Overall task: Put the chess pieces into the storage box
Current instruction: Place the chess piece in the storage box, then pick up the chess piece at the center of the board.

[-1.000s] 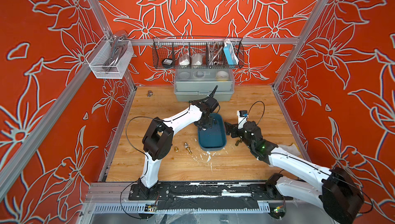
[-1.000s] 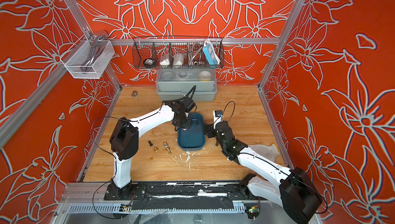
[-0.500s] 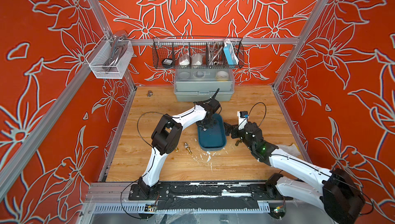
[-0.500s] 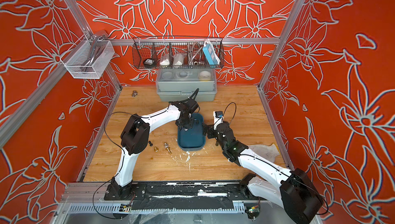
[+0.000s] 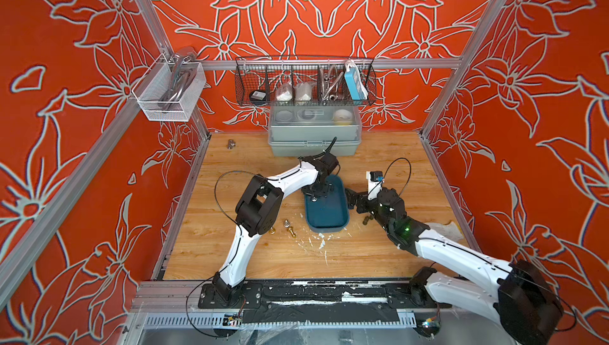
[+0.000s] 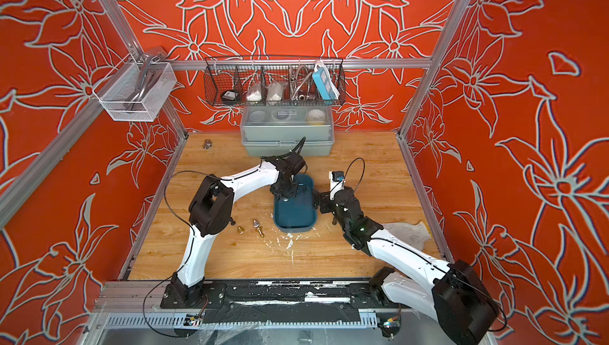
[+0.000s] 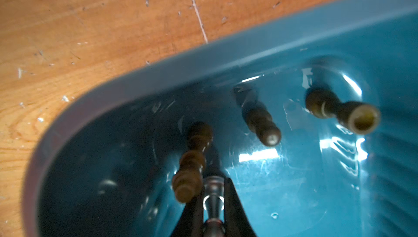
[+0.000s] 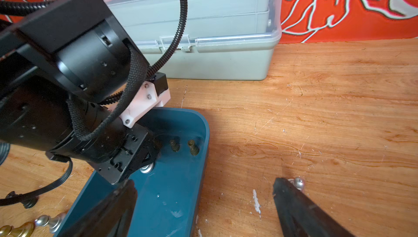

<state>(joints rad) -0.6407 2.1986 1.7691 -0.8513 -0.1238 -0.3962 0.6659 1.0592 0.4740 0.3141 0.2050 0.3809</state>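
Chess pieces (image 7: 260,122): three dark ones lay inside the storage box (image 5: 329,224), mid-table; gold and silver ones (image 5: 287,224) lay on the wood just left of it. Left arm bent at the elbow, forearm reaching to the box's far end, wrist pitched down; left gripper (image 7: 214,188) inside the box, pinched on a silver piece (image 7: 213,202). Right arm stretched low beside the box's right wall; right gripper (image 8: 203,183) spread wide, holding nothing.

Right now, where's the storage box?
Storage box: mid-table in both top views, before the grey-green box; left gripper in its far end, right gripper on its right.
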